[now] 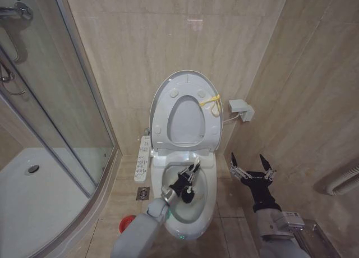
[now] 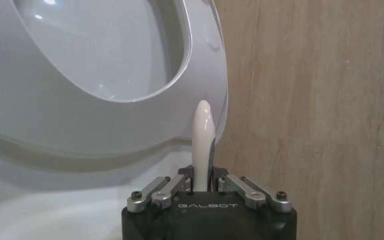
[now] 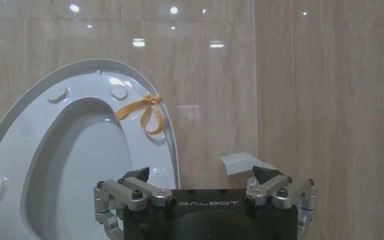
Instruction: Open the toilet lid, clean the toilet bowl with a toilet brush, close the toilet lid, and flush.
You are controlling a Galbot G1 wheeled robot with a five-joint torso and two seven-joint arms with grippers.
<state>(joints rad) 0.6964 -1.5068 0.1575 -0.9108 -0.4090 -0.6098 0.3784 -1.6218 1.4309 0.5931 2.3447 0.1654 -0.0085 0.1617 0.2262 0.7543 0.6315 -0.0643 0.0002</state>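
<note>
White toilet brush point(image 2: 203, 135) handle clenched in left gripper point(image 1: 188, 182) over toilet bowl point(image 1: 208, 213); right gripper point(image 1: 252, 167) spread wide beside it.

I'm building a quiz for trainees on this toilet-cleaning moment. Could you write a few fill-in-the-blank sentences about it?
1. The toilet lid stands ____ against the wall.
2. The left gripper, over the toilet bowl, is shut on the ____ handle of the toilet brush.
3. The right gripper, beside the bowl, has its fingers ____.
4. The tie on the lid's edge is ____.

Missing words: raised; white; open; yellow
</note>
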